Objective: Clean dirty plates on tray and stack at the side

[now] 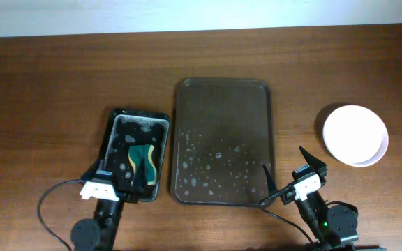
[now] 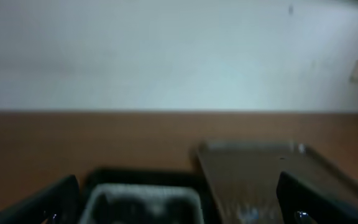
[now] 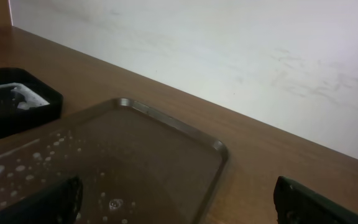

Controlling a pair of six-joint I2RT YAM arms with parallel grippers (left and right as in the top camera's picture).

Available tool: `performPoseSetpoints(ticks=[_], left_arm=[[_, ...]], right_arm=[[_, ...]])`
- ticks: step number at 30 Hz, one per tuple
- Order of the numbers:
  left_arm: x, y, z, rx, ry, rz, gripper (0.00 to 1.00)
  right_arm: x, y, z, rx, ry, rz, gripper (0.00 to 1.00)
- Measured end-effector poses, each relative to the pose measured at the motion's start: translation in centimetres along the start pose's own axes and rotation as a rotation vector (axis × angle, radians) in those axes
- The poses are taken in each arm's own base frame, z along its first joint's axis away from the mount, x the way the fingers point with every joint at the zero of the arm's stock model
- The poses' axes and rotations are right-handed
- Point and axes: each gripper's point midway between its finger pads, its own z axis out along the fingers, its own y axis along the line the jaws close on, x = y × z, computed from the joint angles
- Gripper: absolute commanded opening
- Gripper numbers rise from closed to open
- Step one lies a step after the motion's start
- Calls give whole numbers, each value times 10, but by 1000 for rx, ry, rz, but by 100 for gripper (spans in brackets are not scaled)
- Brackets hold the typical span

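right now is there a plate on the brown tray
No, the brown tray holds only droplets; the white plates sit off to its side.

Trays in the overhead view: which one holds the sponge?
The smaller black tray on the left; a green-yellow sponge lies in it. The larger brown tray holds only droplets.

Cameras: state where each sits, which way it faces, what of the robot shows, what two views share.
Overhead: above the table, looking straight down on brown tray, black sponge tray, plates; left gripper and right gripper at bottom edge.
Left wrist: low, facing the wall across black sponge tray; own fingers in bottom corners.
Right wrist: low, facing the wall across wet brown tray; own fingers likewise.
Shared: both wrist views show both trays.
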Motion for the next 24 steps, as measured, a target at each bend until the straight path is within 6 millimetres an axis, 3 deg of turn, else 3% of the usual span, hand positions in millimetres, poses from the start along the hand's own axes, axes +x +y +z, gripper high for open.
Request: performPoseSetpoints(ticks=[4, 6, 24], left_arm=[[7, -4, 0, 17, 25, -3, 100], [22, -3, -1, 10, 86, -10, 100], [22, -2, -1, 10, 86, -10, 100]], right_arm=[[0, 0, 0, 0, 0, 0, 99], [0, 0, 0, 0, 0, 0, 99], [0, 0, 0, 0, 0, 0, 99]])
